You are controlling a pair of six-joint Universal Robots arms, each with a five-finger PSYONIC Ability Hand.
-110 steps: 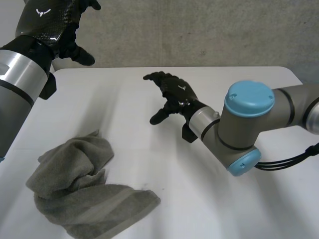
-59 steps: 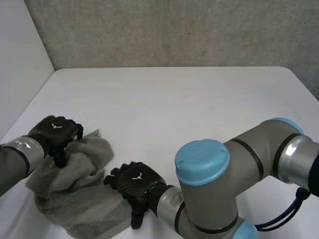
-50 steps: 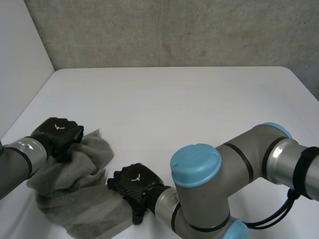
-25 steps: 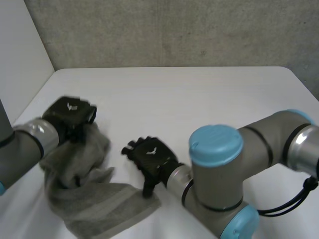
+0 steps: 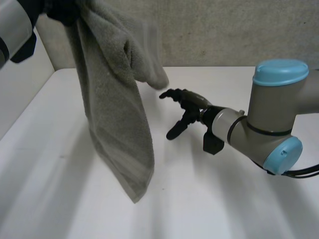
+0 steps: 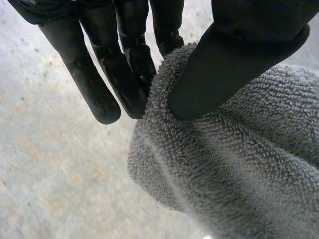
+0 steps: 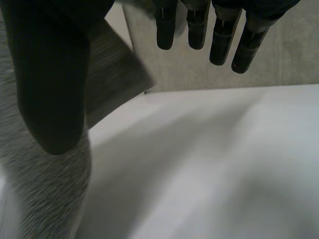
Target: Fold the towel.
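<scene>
So the grey terry towel [image 5: 114, 109] is up in the air, hanging off the left hand [image 5: 62, 11] near the view's top left corner. Its long axis runs pretty much straight up and down, with one lower corner pointing down at the white table [image 5: 224, 209]. I can't tell if that corner actually touches. Near the top, a loose fold bulges out toward the right hand [image 5: 183, 105].

In the left wrist view the thumb [image 6: 224, 64] and fingers [image 6: 119, 64] pinch the towel's thick edge between them. The right hand is just beside the towel but apart from it, over the table, with its fingers loose, spread and holding nothing.

Behind the table there's a rough grey concrete wall [image 5: 224, 30].
</scene>
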